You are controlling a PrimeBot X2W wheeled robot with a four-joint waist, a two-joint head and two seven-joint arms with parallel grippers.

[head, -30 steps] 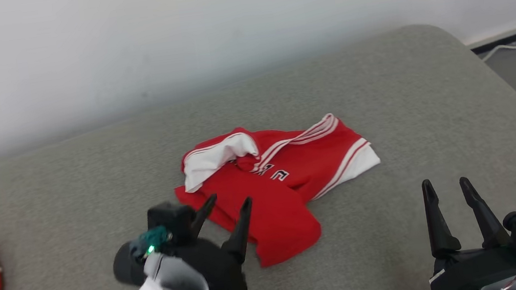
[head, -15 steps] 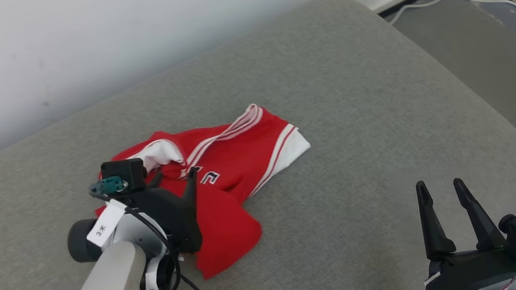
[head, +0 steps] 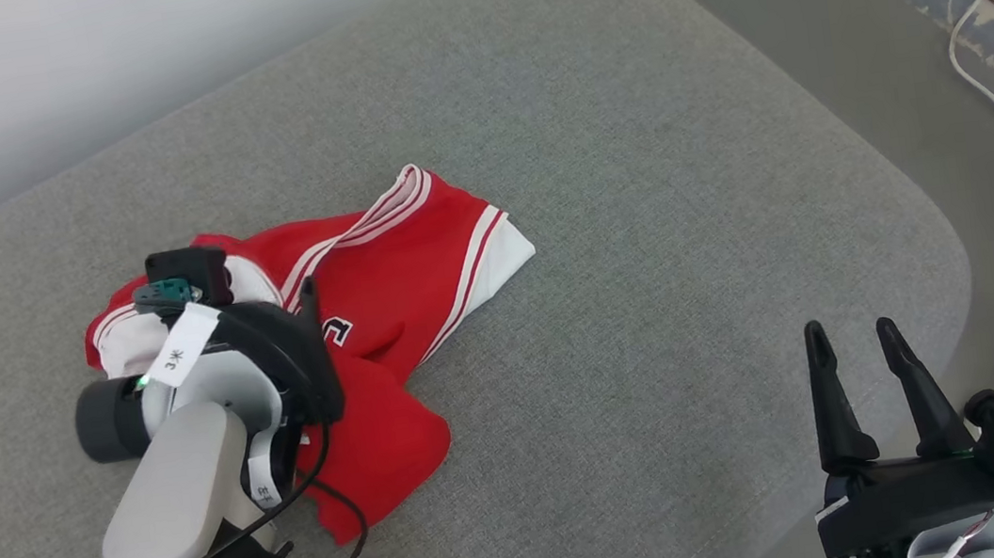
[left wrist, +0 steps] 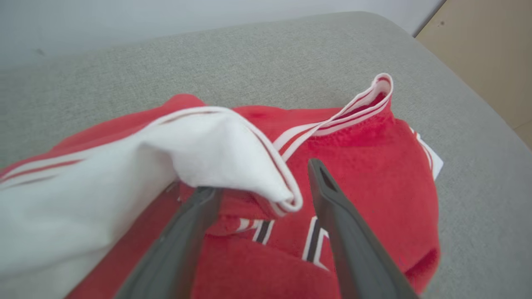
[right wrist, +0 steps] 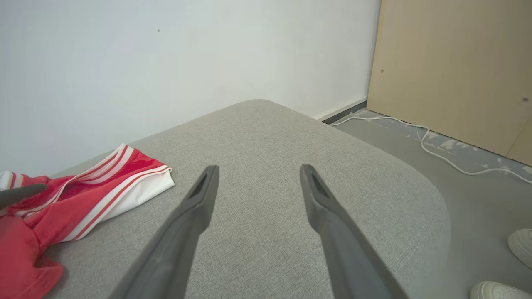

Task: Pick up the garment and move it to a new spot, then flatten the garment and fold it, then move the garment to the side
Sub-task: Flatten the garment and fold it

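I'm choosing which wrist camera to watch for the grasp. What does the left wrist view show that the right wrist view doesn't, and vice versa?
Left wrist view: the left gripper, jaws open either side of a white flap of the garment, with lettering beneath. Right wrist view: the right gripper, jaws open with bare cushion ahead, plus a white cable and pale shoes on the floor. Both: the red-and-white garment, the grey cushion, a white wall and a wooden panel.
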